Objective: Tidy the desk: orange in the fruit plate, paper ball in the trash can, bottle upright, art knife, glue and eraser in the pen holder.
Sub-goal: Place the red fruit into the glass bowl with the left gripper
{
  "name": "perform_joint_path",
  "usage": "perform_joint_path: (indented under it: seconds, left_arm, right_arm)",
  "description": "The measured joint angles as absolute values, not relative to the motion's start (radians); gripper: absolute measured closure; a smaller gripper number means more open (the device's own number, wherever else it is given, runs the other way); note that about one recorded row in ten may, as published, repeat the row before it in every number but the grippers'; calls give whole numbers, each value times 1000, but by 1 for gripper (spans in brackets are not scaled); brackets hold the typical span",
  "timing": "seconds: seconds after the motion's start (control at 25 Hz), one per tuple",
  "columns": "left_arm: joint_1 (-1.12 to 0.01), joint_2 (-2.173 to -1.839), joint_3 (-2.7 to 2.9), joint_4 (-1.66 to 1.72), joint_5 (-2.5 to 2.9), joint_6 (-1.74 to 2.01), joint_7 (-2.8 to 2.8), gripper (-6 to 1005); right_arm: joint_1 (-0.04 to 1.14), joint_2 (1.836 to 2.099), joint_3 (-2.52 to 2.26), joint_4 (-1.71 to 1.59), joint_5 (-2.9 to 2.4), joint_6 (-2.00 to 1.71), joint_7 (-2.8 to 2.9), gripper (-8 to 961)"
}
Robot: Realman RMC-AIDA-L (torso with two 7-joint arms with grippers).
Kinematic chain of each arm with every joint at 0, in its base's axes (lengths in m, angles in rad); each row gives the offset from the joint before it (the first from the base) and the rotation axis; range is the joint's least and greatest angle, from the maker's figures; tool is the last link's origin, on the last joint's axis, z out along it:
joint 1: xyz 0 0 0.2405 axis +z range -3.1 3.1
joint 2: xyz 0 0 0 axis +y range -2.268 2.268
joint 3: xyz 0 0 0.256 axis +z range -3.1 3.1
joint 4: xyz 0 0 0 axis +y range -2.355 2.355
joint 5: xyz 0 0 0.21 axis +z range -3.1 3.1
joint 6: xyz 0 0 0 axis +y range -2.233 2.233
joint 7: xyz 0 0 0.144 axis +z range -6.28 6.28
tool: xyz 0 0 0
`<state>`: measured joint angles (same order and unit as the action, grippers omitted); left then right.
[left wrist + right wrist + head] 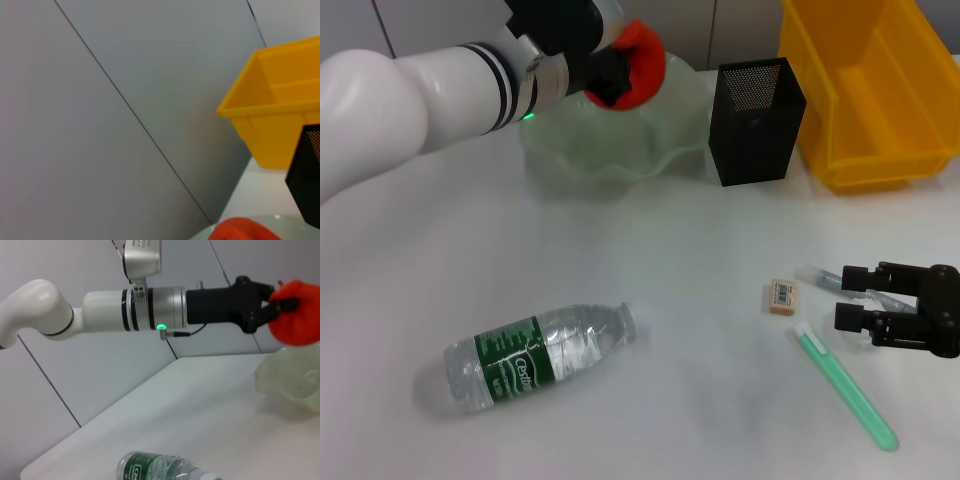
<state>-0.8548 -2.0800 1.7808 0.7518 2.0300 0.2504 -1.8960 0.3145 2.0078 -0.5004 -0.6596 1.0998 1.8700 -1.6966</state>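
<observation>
Nearest the head camera, bottle (535, 356) lay on its side and the right gripper (860, 297), fingers spread and empty, hovered just beside the eraser (783, 296). Left gripper (620, 72) pinched the orange (642, 62) above the fruit plate (620, 150). Risk: released this high, the orange could bounce or roll over the wavy rim.

Robot lab or test bench staged as office desk. Evidence: plain white tabletop (650, 300), bare grey panelled wall (100, 100) with seam lines behind. Desk props: black mesh pen holder (755, 120), yellow trash can (880, 100), eraser (782, 297), green pen (845, 385). White robot arm (100, 315) with green status light over desk.
</observation>
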Motion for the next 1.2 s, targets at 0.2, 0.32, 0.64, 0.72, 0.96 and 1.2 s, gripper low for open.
perform_joint_path:
  seconds: [0.2, 0.32, 0.64, 0.72, 0.96, 1.2]
  left_arm:
    - [-853, -2080, 1781, 740, 2047, 258, -1896, 927]
    - [-851, -2080, 1781, 732, 2052, 254, -1896, 936]
    - [-847, -2080, 1780, 713, 2055, 260, -1868, 915]
    - [-847, -2080, 1783, 712, 2056, 265, -1868, 902]
    - [-848, -2080, 1781, 710, 2056, 275, -1885, 846]
    - [-855, -2080, 1777, 703, 2056, 285, -1909, 759]
  right_arm:
    - [315, 2009, -506, -660, 1100, 1870, -1697, 227]
    - [315, 2010, -507, -660, 1100, 1870, -1697, 227]
    - [306, 2011, -508, -660, 1100, 1871, -1697, 227]
    - [305, 2012, -508, -660, 1100, 1871, -1697, 227]
    - [302, 2013, -508, -654, 1100, 1872, -1697, 227]
    - [302, 2013, -508, -650, 1100, 1872, -1697, 226]
